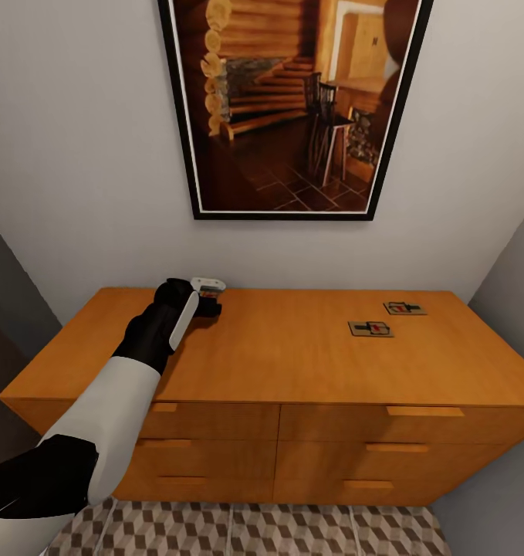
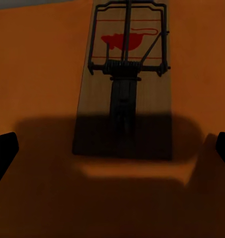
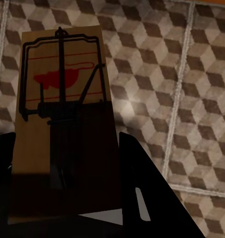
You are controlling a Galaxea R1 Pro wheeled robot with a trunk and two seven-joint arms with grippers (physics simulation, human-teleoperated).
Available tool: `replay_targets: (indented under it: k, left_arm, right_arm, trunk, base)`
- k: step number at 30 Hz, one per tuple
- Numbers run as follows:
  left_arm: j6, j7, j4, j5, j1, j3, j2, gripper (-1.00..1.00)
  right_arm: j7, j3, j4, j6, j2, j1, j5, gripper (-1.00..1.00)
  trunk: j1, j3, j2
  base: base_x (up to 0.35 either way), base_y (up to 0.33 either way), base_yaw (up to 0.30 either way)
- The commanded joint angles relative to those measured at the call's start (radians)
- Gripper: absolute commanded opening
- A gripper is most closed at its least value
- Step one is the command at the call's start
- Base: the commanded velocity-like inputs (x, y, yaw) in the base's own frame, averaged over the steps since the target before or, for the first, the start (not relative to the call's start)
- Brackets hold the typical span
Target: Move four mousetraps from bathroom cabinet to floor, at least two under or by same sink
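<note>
— What's the cabinet (image 1: 292, 363) made of?
— Smooth orange-brown wood with a soft satin sheen; its bar handles look like the same wood.
— And the mousetraps?
— The mousetrap (image 2: 124, 94) in the left wrist view is a pale matt wooden board carrying dark metal wire and a red printed mark. The mousetrap (image 3: 62, 124) in the right wrist view looks alike.
— The floor?
— The bathroom floor (image 3: 191, 89) is matt patterned tile with pale grout.
</note>
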Motion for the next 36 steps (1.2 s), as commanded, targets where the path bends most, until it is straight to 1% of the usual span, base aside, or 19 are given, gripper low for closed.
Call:
replay_targets:
  k: [1,36]
  left_arm:
    - [0.004,0.009,0.034,0.004,0.0,-0.001,0.001,1.0]
    - [0.003,0.008,0.041,0.004,0.0,-0.001,0.001,1.0]
  right_arm:
    - [-0.004,0.002,0.001,-0.003,0.0,0.0,0.005,-1.0]
    - [-0.006,0.002,0.001,-0.003,0.0,0.0,0.004,-1.0]
  trunk:
    - [0.0,-0.001,0.0]
    - [0.0,-0.001,0.0]
  base:
    - [0.0,0.0,0.0]
    - [0.0,0.0,0.0]
